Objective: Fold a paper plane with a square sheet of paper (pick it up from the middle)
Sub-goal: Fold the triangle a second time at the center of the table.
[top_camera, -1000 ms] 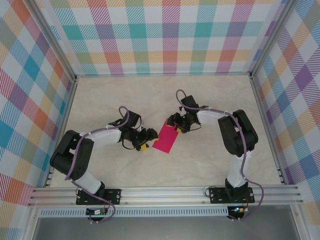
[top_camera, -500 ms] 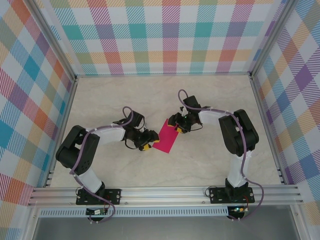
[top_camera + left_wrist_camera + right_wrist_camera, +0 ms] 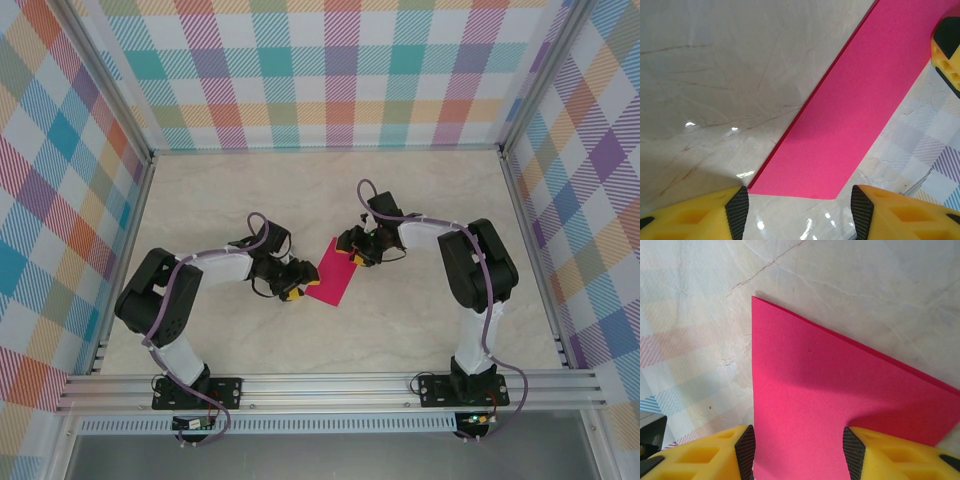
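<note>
Left gripper (image 3: pixel 292 287): its yellow, black-padded jaws are being held apart and empty. The near corner of the paper is lying just ahead of the gap, slightly towards the right-hand pad.
Paper: the thin magenta-pink matte paper sheet (image 3: pixel 332 272) is lying flat on the pale marbled tabletop (image 3: pixel 220 200) as a narrow oblong. It sits between the two grippers, and a darker second edge is showing along one long side (image 3: pixel 850 110). From this it is being judged as already folded in half.
Right gripper (image 3: pixel 356 250): its jaws are likewise being held apart and are clamping nothing. The opposite end of the sheet is running in between the pads, and one pad (image 3: pixel 852 452) is sitting over the paper.
Step in hand: the next crease is probably being set up, with each end of the oblong being attended by one gripper.
Pinning: one end is best pressed flat by the right pad, so that the sheet is not being dragged across the smooth top.
Lifting: the corner ahead of the left jaws is best taken with a low, shallow pinch, through both layers at once.
Alignment: the turned corner needs to be brought to the doubled edge before any pressure is applied.
Risk: on so slick a surface the oblong is likely to be pushed askew if both arms are being moved together.
</note>
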`<state>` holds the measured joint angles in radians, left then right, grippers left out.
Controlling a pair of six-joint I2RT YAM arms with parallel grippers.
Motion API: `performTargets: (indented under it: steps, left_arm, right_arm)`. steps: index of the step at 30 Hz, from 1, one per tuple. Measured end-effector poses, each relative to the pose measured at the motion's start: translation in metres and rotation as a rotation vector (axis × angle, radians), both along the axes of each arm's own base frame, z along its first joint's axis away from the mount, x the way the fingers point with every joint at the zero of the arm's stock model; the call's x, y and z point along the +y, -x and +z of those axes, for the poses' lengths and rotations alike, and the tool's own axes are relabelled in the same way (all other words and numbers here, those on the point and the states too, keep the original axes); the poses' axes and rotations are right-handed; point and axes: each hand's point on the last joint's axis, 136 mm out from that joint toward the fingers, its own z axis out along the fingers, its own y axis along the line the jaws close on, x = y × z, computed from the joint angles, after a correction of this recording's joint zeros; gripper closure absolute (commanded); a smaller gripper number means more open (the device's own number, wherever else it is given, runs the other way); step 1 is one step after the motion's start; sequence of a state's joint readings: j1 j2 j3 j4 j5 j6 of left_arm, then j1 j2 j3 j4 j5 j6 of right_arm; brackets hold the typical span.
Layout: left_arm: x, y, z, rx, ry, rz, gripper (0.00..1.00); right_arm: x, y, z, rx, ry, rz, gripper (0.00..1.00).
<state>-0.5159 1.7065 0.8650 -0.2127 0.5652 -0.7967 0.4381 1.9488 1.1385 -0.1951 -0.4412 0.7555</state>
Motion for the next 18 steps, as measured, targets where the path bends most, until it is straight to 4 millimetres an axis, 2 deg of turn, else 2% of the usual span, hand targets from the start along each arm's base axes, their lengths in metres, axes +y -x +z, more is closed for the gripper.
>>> performTargets:
  steps: [13,18]
  left_arm:
    - [-0.0082,-0.0049,0.0044,-0.025,0.012,-0.013,0.44]
    - [-0.0014,-0.0078,0.0037,-0.037,-0.047,-0.017,0.42]
  right_arm:
    - [0.0004,0.0006,-0.0001,-0.003,-0.006,0.002,0.46]
    - [-0.0002,0.0002,0.0000,-0.002,-0.007,0.000,0.46]
